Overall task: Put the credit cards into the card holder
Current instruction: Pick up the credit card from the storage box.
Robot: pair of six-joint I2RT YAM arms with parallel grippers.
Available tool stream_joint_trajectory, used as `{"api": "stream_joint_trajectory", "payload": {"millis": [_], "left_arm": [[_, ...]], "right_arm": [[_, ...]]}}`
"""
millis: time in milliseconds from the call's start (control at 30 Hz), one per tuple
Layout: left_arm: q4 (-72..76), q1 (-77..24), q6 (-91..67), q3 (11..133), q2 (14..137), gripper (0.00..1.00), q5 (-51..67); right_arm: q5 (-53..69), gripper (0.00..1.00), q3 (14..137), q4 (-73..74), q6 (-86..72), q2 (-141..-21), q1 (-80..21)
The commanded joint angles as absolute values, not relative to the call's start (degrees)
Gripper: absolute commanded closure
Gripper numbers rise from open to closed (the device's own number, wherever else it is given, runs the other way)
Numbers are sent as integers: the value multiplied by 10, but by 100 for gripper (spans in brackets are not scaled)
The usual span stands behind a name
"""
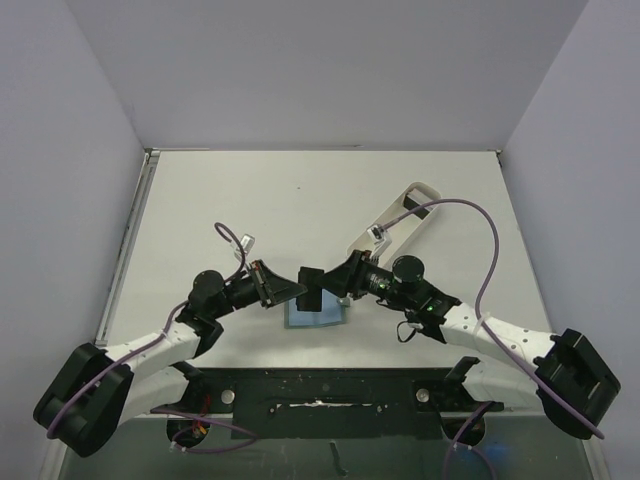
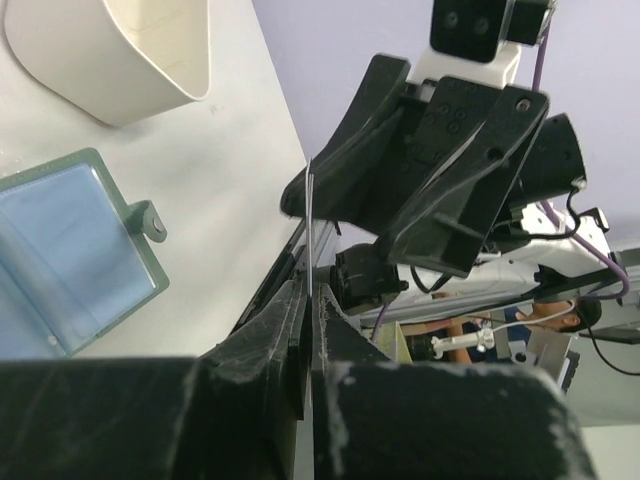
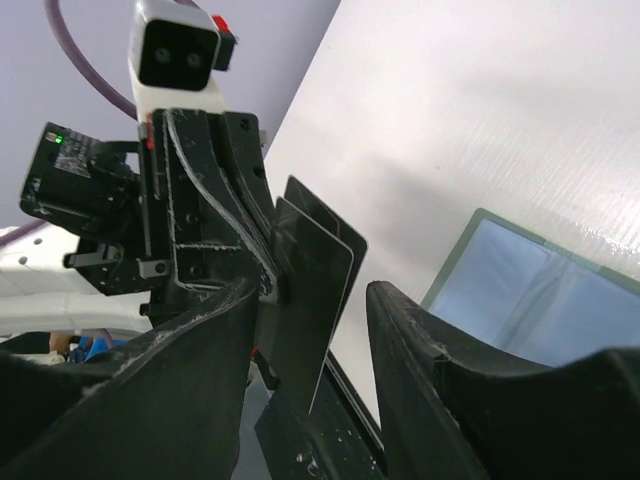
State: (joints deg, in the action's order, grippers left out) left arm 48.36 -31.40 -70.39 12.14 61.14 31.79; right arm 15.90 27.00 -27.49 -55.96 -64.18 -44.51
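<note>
White table point(image 1: 300, 190), open card holder point(image 1: 315, 315) below arms | left gripper point(image 2: 310, 300) was clamped on card point(image 2: 311, 220) | right gripper point(image 3: 310, 330) stood part-open around it, gripping nothing | step looked like: handoff | next needed: left arm to slide card into card holder

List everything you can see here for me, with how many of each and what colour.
table: one, pale grey, under everything.
tray: one, white, oblong, at the far right of the table.
card holder: one, grey-green with blue pockets, lying open on the table below the claws.
credit cards: apparently two, black, held upright above the table.
cables: purple, looping along both arms.
left arm: one, black and white, near left.
right arm: one, black and white, near right.
left claw: black, shut on the credit cards.
right claw: black, open, its fingers either side of the cards.
</note>
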Motion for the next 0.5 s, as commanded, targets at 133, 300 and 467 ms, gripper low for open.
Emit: {"api": "stream_joint_trajectory", "payload": {"millis": [133,300,467], "left_arm": [[583,-311,-703,132,647,100,386],[597,-311,-705,130,659,100,399],[608,-311,-706,131,660,100,412]], "right_arm": [[201,62,270,-355,-581,-608,-424],[208,72,256,-382,-597,-606,-420],[210,61,254,-382,-598,-602,-416]]}}
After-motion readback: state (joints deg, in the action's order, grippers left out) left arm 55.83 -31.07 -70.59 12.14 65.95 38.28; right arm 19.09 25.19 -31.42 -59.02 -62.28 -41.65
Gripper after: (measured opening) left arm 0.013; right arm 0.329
